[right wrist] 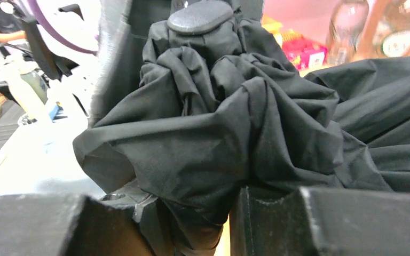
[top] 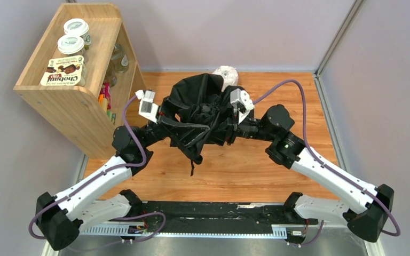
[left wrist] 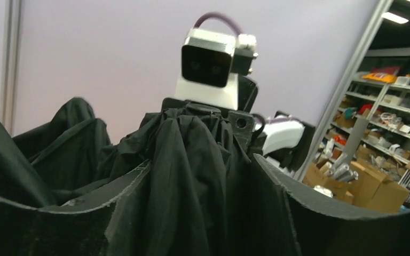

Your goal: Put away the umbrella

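Left arm and right arm — white shells, black joints — with purple cables and white wrist cameras.

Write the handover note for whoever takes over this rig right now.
Left gripper: opening around the umbrella fabric.
Right gripper: shut on the bunched fabric from the opposite side.
Umbrella: held by the right arm over the middle of the table, strap dangling below.
Done: canopy collapsed, but loose and crumpled.
To do: gather the fabric, fasten it, stow it. The shelf is perhaps the place, but that is not certain.
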